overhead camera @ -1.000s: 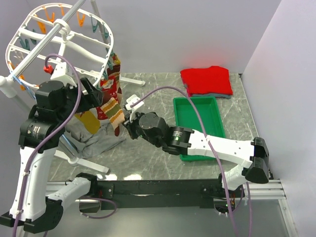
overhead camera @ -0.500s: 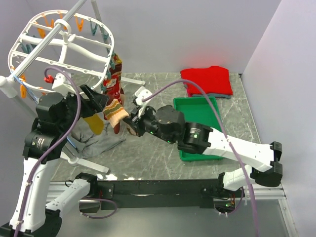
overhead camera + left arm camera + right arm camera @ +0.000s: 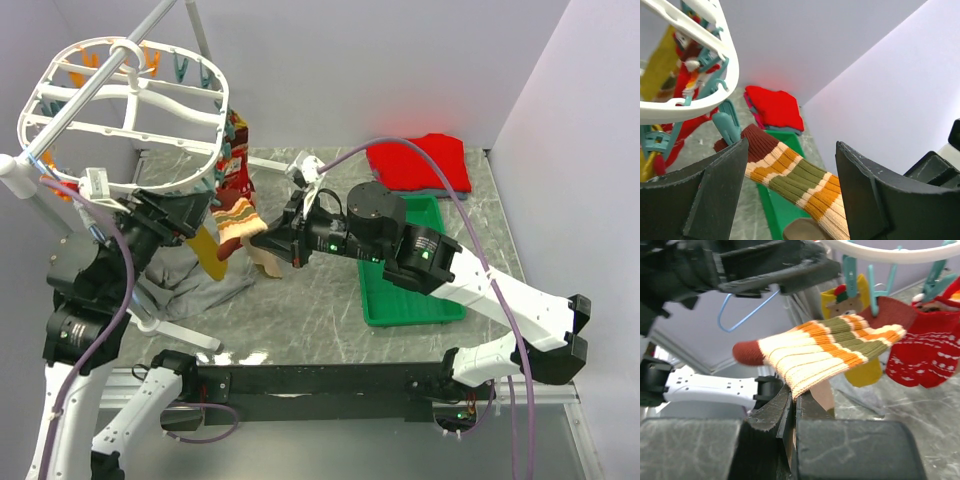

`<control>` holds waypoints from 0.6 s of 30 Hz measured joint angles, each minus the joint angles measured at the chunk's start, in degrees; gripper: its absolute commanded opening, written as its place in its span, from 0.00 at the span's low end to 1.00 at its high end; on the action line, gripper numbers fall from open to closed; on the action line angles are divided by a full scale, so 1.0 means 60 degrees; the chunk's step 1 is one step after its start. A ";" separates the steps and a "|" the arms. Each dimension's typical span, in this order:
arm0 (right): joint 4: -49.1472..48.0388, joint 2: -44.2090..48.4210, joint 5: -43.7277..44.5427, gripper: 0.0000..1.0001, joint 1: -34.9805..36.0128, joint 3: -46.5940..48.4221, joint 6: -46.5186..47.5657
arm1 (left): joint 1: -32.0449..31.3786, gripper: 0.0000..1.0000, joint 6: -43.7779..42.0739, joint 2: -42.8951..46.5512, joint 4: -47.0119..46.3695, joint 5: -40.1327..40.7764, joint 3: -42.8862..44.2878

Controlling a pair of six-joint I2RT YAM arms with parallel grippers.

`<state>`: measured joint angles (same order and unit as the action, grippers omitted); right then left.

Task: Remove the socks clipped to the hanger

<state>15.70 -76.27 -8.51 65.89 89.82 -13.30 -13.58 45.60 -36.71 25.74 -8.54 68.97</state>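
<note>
Orange-striped sock (image 3: 825,352), one, in right claw (image 3: 792,402); hanger (image 3: 150,90), one.

No readable text, brand, number or sign in any view.

Red fabric socks with white festive patterns (image 3: 920,360): dots and small motifs only, no letters.

Striped knitted sock in cream, olive, orange and brown (image 3: 825,347): plain bands.

Small white tag (image 3: 97,182) (left side of the overhead view): too small to tell whether anything is printed on it.

Hanger (image 3: 660,112) cut off top/left edge; striped sock (image 3: 795,175) end off btm.
</note>
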 measured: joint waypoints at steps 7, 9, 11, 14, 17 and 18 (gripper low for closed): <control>0.0146 -0.0004 -0.0794 0.00 -0.0087 0.0018 -0.0047 | 0.0000 0.76 0.0539 -0.0750 0.0113 -0.0098 -0.0066; 0.0237 -0.0007 -0.0816 0.00 -0.0084 0.0033 0.0109 | 0.0000 0.77 0.0546 -0.1162 0.0510 -0.0040 0.0266; 0.0397 -0.0051 -0.0732 0.00 -0.0051 0.0062 0.0444 | 0.0000 0.77 0.0528 -0.1472 0.0849 0.0080 0.0597; 0.0583 -0.0237 -0.0401 0.00 0.0069 0.0160 0.1064 | 0.0000 0.77 0.0514 -0.1719 0.1326 0.0408 0.0918; 0.0776 -0.0455 0.0073 0.00 0.0310 0.0175 0.1807 | 0.0000 0.76 0.0364 -0.1745 0.1654 0.0710 0.1093; 0.0852 -0.0528 0.0295 0.00 0.0404 0.0175 0.2051 | 0.0000 0.76 0.0299 -0.1781 0.1741 0.0816 0.1151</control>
<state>20.82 -79.44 -6.74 68.31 90.87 -0.99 -13.58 47.40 -47.40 36.18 -3.64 75.88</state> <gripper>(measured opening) 0.023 0.765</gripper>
